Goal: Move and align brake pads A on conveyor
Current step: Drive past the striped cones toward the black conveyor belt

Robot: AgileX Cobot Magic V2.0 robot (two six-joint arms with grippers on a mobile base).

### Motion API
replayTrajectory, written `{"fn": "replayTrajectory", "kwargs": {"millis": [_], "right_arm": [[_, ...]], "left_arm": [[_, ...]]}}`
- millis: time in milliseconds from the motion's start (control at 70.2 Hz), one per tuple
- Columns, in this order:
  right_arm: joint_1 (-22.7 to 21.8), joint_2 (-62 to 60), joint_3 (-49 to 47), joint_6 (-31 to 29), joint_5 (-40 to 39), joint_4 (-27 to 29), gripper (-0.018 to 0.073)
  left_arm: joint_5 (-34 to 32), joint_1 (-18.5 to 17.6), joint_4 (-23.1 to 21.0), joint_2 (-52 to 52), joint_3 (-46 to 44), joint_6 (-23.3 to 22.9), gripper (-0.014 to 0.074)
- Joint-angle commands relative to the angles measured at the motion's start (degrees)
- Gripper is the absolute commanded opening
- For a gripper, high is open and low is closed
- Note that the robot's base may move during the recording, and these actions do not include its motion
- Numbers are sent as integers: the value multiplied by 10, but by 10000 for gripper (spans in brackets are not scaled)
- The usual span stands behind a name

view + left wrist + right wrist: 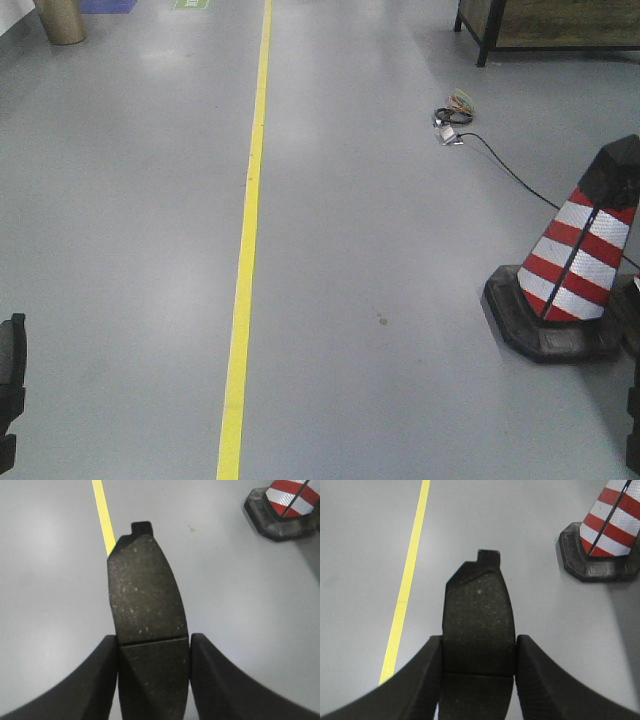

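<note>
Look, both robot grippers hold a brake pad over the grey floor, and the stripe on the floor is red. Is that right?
Not quite: the stripe is yellow, not red, as the exterior front-facing view shows. The left gripper does hold one brake pad, the right gripper another brake pad, over the grey floor.

Dark gold-flecked brake pads [147,595], red-and-white striped cone [590,270], yellow line [245,250], grey floor [380,200]
</note>
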Motion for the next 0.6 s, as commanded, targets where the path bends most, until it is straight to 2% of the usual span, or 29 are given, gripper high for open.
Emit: {"fn": "replayTrajectory", "kwargs": {"millis": [0,584], "right_arm": [[-2,2,-17,-2,-46,-1,-2],[-2,2,-17,-2,-46,-1,-2]], "left_arm": [[-45,-2,-5,0,-14,-3,-8],[-45,-2,-5,0,-14,-3,-8]]}}
